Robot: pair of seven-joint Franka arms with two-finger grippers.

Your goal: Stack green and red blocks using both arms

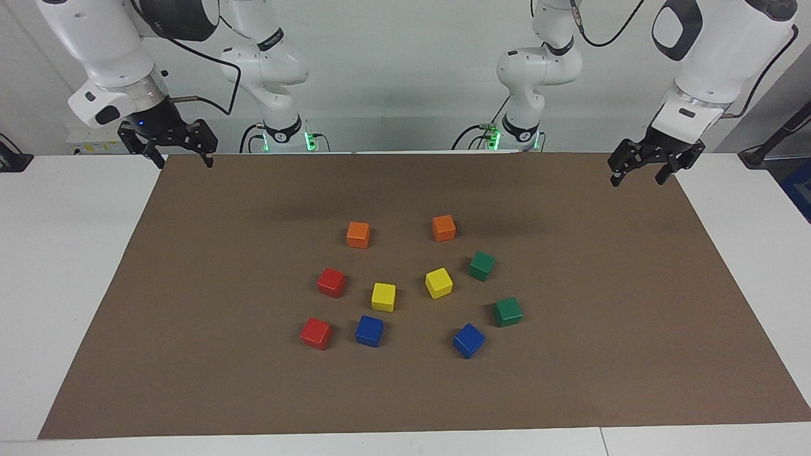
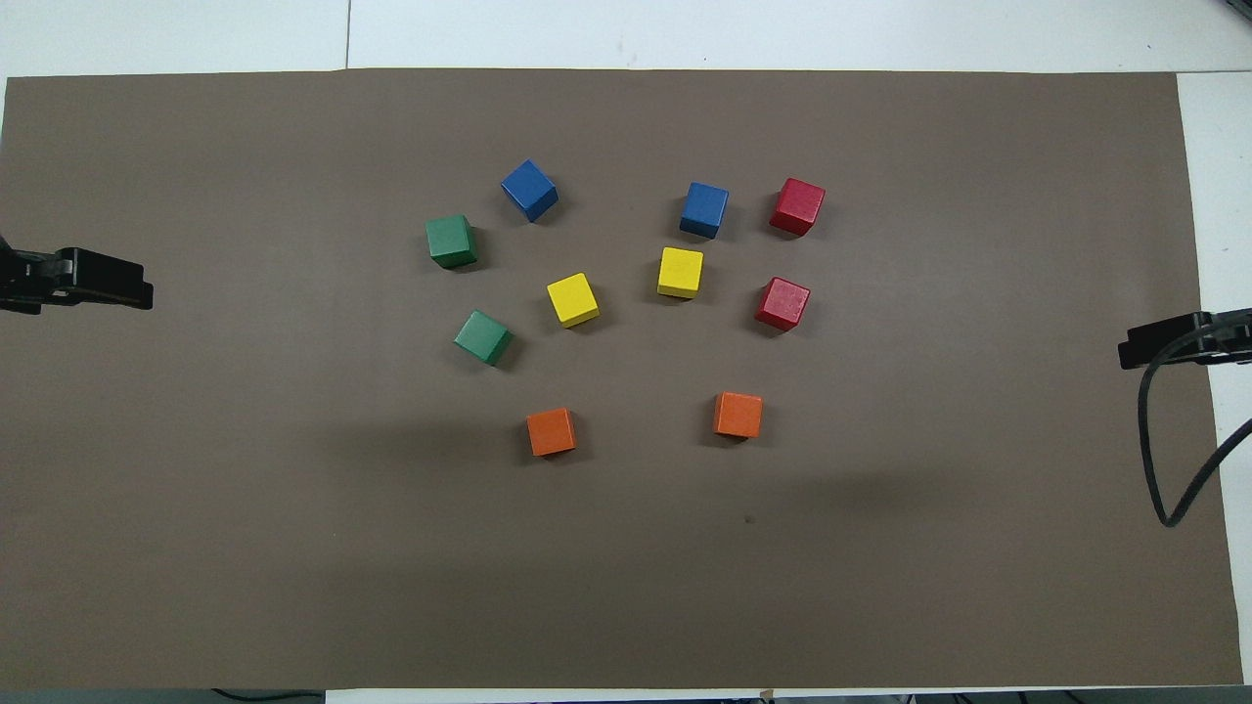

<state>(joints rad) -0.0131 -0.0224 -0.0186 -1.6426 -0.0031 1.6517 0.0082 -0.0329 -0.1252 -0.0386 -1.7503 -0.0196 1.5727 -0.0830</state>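
Both grippers, left (image 1: 654, 171) and right (image 1: 168, 149), hover wide open over the mat's ends; green blocks (image 1: 481, 265) and red blocks (image 1: 331, 282) lie unstacked.

A white counter (image 1: 57, 266) is covered over most of its top by a large brown rectangular mat (image 1: 602, 304), which lies flat. Ten small plain cubes are set on the mat near its middle, all apart from one another and none stacked. Two orange cubes (image 1: 358, 234) (image 1: 443, 228) are placed nearest the robots. Two dark green cubes (image 1: 481, 265) (image 1: 508, 311) are found toward the left arm's end, and two bright red cubes (image 1: 331, 282) (image 1: 315, 333) toward the right arm's end. Two yellow cubes (image 1: 383, 297) (image 1: 438, 282) are seen between those pairs. Two blue cubes (image 1: 369, 330) (image 1: 469, 341) are placed farther from the robots than the yellow ones.
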